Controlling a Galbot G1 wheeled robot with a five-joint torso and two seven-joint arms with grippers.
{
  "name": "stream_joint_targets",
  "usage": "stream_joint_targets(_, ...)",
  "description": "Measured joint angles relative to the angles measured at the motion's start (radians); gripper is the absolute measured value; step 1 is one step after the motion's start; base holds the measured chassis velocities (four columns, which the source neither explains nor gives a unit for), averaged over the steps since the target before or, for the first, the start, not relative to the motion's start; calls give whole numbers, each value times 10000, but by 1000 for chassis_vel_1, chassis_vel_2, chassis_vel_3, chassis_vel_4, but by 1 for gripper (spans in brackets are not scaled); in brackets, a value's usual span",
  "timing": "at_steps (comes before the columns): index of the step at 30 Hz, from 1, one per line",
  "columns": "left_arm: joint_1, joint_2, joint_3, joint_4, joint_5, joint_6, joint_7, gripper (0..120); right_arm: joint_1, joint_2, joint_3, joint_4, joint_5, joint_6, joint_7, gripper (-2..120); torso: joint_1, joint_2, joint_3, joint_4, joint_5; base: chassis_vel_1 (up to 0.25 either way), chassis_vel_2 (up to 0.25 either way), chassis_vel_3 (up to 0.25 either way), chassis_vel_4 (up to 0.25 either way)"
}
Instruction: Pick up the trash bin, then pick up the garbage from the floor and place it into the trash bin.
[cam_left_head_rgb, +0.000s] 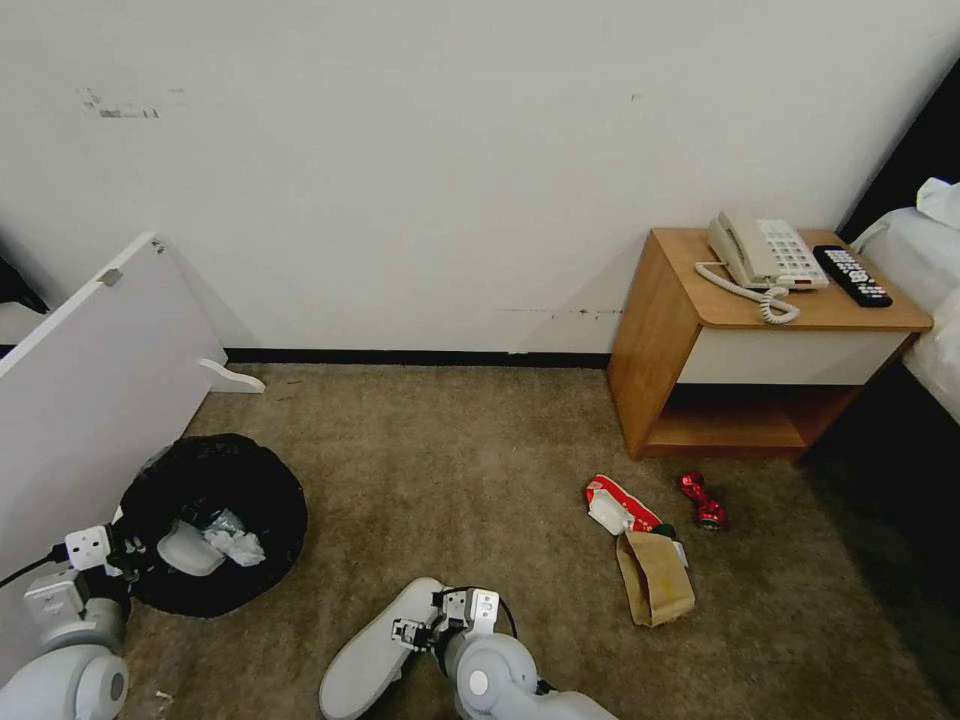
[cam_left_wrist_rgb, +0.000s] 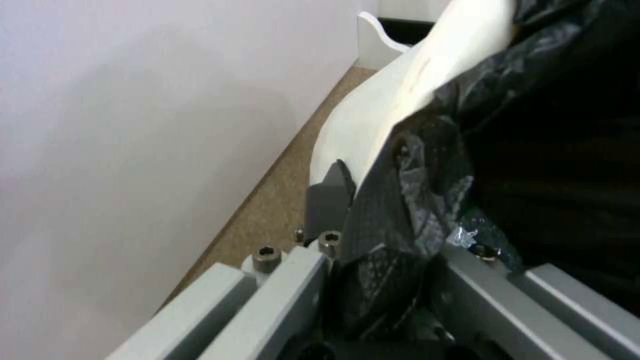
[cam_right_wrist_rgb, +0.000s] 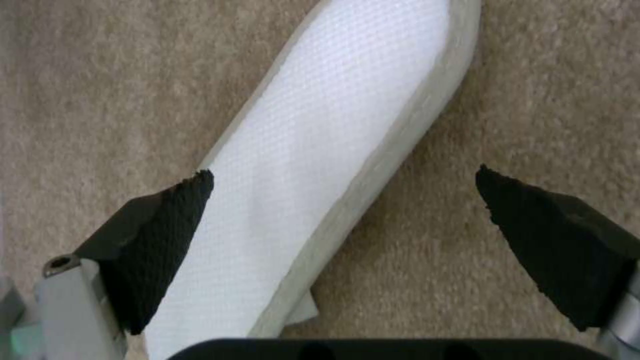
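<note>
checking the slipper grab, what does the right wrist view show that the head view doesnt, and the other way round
Right wrist view alone: the right gripper open, its pads straddling the white slipper above the carpet.
Head view alone: the left gripper at the trash bin rim, a second slipper inside, and the brown paper bag, red-white packet and red can on the floor.
Both: that slipper on the carpet.

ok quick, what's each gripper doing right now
Left gripper: shut on the rim of the round white trash bin lined with a black plastic bag.
Right gripper: jaws open, straddling the white fabric slipper on the carpet.
</note>
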Motion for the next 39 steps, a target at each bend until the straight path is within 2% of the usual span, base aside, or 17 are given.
stream_joint_targets(15,78,-30,-105,15,35,-17,23,0,117,170,14,-454,-252,6,-452,100,0,-2,1,0,0,0,0,0,0)
stream_joint_targets(28,164,-226,-345,66,82,-41,73,0,471,433,-396,-1057,-426,40,-954,100,0,-2,1,1,1,0,0,0,0)
stream_joint_targets(39,68,-319,-314,186,139,-42,82,0,632,702,-490,-1529,-718,100,-1240,100,0,-3,2,2,3,0,0,0,0)
